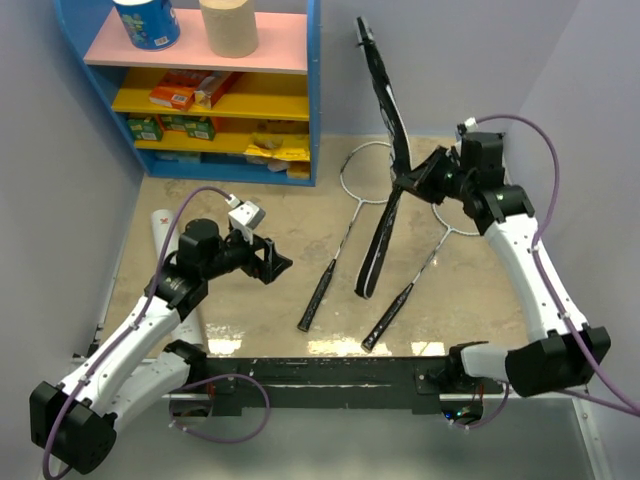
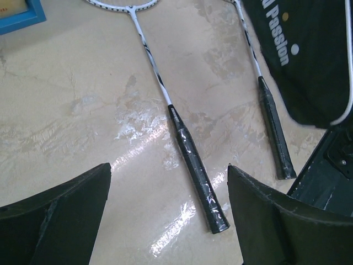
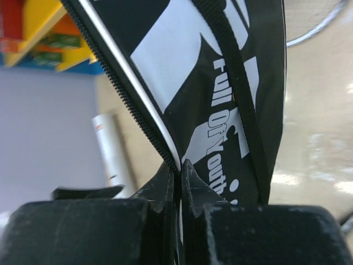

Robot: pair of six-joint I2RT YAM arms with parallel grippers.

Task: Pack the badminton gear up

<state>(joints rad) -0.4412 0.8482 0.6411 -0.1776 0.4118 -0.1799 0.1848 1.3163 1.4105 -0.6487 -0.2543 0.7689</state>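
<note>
From where I stand, the black bag (image 1: pixel 384 205) is the thing up off the worktop (image 1: pixel 250 205). It is long and racket-shaped, with white piping along an open zip and white lettering; I can read "Full Of Youth" and "Passion", while the other letters are cut off. It hangs on edge. Its narrow top points up toward the blue shelf unit (image 1: pixel 312 100), and its lower end comes down between the two handles.

The right gripper (image 3: pixel 179 170) is clamped tight on the bag's zip edge, about halfway along. The left gripper (image 1: pixel 272 262) hovers over the worktop with its jaws spread wide and nothing between them.

Both rackets lie flat, heads toward the far side and black handles toward the arms. The left racket (image 1: pixel 318 293), part of its head hidden behind the bag, is a thin white frame on a thin shaft. The right racket (image 1: pixel 388 318) has part of its head hidden behind the right arm and the bag. I can't make out the strings on either one.

The white tube (image 1: pixel 162 228) lies along the left edge of the worktop. Its far end and near part show, but the left arm covers the middle.
</note>
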